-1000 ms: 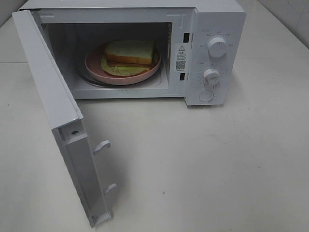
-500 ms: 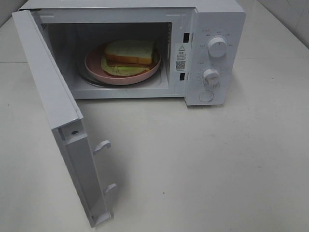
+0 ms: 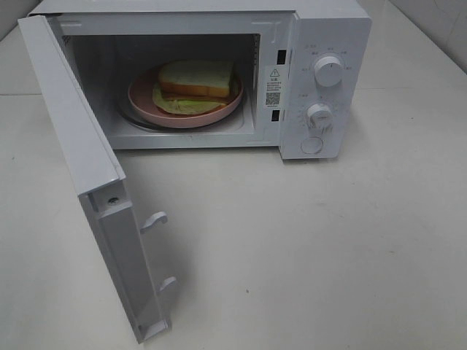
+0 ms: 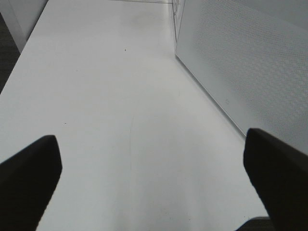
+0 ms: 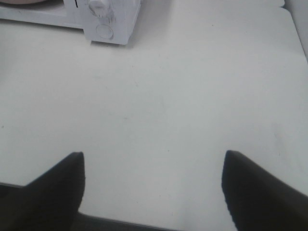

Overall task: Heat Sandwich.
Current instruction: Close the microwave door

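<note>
Sandwich (image 3: pixel 197 77) sits in microwave (image 3: pixel 333 26), far from L gripper (image 4: pixel 151 136) & R gripper (image 5: pixel 154 154), both spread.

One high cam, two wrist cams.
High looks down at microwave (image 3: pixel 332 29) front; ahead of right claw (image 5: pixel 153 155), its knobs (image 5: pixel 98 7); door (image 4: pixel 250 72) close beside left claw (image 4: pixel 149 137).

Of my left gripper (image 4: pixel 150 137) I see only the two fingers (image 4: pixel 29 180), cut off by the frame edge: matte black, broad slabs with blunt, slightly rounded ends. My right gripper (image 5: pixel 154 154) shows its two fingers (image 5: pixel 50 192) in the same flat black, but here they narrow like wedges to rounded tips. On both, the surfaces are so dark and blurred that I cannot tell any seams, screws or markings.
</note>
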Tool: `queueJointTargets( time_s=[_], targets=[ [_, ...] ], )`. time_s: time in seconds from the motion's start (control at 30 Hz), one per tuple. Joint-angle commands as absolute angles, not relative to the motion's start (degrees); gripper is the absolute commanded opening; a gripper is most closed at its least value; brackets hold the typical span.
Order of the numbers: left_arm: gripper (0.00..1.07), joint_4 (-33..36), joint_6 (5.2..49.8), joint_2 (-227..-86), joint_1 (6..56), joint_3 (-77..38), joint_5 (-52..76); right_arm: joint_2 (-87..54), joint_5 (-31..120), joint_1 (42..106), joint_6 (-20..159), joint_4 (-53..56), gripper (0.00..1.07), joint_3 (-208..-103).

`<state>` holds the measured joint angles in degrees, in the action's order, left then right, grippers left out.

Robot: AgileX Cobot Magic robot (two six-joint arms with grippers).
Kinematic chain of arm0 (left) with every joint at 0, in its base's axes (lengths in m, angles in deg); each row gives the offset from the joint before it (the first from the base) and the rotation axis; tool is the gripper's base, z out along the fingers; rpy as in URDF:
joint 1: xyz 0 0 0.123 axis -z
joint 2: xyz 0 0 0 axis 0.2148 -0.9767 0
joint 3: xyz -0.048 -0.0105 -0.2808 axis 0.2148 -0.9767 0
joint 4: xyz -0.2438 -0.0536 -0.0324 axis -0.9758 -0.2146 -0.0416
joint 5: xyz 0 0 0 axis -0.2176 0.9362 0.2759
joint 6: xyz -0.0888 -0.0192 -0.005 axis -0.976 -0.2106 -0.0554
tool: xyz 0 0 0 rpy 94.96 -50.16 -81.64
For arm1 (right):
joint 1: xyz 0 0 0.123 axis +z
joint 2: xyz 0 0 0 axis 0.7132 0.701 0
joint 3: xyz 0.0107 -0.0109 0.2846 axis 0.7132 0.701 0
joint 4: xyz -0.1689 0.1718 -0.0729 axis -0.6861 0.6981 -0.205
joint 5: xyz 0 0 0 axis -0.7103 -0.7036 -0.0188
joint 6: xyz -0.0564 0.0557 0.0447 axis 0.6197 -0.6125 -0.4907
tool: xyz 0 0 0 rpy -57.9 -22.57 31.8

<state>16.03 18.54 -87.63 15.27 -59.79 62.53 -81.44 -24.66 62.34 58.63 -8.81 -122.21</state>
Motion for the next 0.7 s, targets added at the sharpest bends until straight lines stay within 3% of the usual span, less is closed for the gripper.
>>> queueJointTargets(
  time_s=[0.03, 0.27, 0.7],
  targets=[
    [0.98, 16.03, 18.31, -86.66, 15.15, -59.79, 62.24, -82.7, -23.18, 61.48, 58.8, -8.93, 0.75, -119.92],
    [0.98, 16.03, 18.31, -86.66, 15.15, -59.79, 62.24, -87.17, -15.78, 61.48, 59.37, -8.98, 0.75, -116.03],
    [0.98, 16.03, 18.31, -86.66, 15.15, -59.79, 62.24, -87.11, -15.78, 61.48, 59.66, -8.75, 0.75, -116.2]
  ],
)
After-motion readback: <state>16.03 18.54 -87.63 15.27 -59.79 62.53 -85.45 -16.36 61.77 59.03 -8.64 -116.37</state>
